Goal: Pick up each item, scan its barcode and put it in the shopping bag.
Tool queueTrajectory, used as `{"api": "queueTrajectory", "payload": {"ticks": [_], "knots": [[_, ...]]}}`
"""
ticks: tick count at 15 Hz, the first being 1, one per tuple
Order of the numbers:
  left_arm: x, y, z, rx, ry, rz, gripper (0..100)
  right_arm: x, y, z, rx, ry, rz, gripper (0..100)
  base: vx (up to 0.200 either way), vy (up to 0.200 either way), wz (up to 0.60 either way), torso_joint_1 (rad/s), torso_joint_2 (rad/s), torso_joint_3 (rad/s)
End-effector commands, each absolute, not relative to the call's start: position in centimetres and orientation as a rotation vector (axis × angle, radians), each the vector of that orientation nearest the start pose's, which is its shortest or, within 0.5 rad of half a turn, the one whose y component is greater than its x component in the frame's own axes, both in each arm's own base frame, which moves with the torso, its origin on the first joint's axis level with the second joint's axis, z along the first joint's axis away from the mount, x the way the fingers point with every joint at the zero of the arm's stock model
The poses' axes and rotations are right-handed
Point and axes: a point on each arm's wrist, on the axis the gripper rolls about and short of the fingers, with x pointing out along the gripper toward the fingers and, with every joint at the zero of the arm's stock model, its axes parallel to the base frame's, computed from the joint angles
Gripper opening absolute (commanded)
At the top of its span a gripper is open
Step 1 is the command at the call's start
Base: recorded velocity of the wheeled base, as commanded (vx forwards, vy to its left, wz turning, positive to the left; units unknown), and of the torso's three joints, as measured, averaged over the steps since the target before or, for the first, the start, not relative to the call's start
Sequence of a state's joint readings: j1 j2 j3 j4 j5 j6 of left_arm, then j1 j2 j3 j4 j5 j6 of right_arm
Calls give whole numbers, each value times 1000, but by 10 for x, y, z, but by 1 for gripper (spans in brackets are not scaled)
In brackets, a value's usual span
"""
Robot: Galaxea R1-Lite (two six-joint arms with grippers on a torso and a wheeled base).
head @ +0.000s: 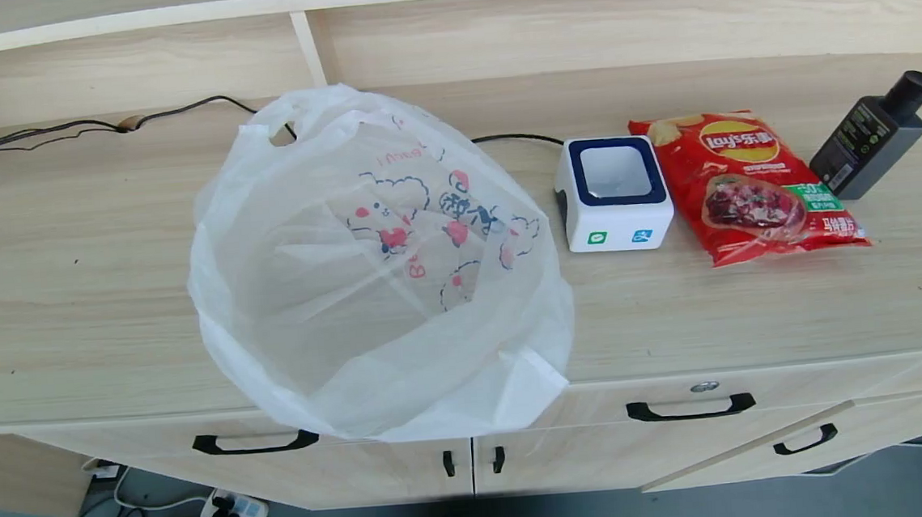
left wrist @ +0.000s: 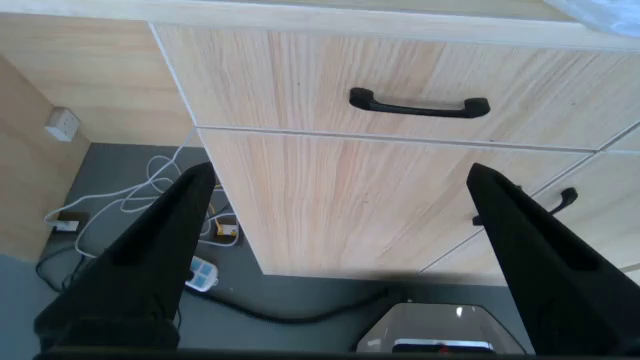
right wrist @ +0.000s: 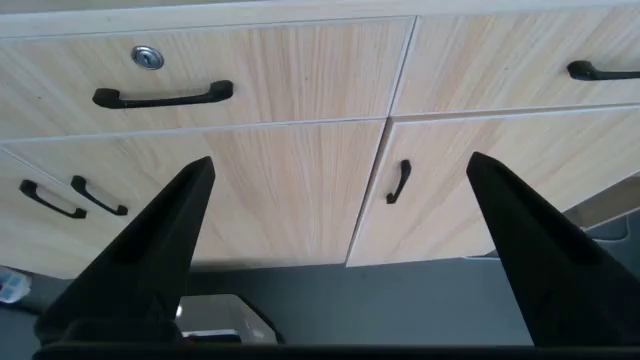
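Observation:
A white plastic shopping bag (head: pixel 373 273) stands open on the wooden counter, left of centre, with nothing visible inside. To its right sits a white barcode scanner (head: pixel 615 192) with a dark blue frame around its window. A red bag of chips (head: pixel 748 186) lies flat beside the scanner. A dark pump bottle (head: pixel 874 136) lies tilted at the far right. My left gripper (left wrist: pixel 340 190) hangs open below the counter, facing a drawer front. My right gripper (right wrist: pixel 340 180) is open too, facing the cabinet doors.
A black cable (head: pixel 95 126) runs along the counter's back left, and another leads to the scanner. A raised shelf wall (head: pixel 446 40) borders the back. Drawers with black handles (head: pixel 691 409) sit under the counter edge. A power strip (head: pixel 235 513) lies on the floor.

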State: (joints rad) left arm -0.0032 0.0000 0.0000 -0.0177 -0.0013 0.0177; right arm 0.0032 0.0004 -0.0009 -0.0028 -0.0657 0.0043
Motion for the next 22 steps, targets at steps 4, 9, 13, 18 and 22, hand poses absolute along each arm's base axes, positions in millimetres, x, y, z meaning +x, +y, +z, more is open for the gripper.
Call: {"api": "queueTrajectory", "payload": {"ticks": [4,9,13,18,22], "knots": [[-23,0,77,20,-17,-3,100,-23,-2,76,-28,-1,-58,100,0,0,0,0,0,0],[-23,0,77,20,-17,-3,100,13,3,203,-29,36,136,100,0,0,0,0,0,0],[-23,0,78,18,-22,-3,100,146,10,292,33,130,234,100,0,0,0,0,0,0],[-23,0,78,20,-22,-3,100,217,20,294,-5,261,268,100,0,0,0,0,0,0],[-23,0,78,20,-22,-3,100,254,23,294,-24,341,277,100,0,0,0,0,0,0]]}}
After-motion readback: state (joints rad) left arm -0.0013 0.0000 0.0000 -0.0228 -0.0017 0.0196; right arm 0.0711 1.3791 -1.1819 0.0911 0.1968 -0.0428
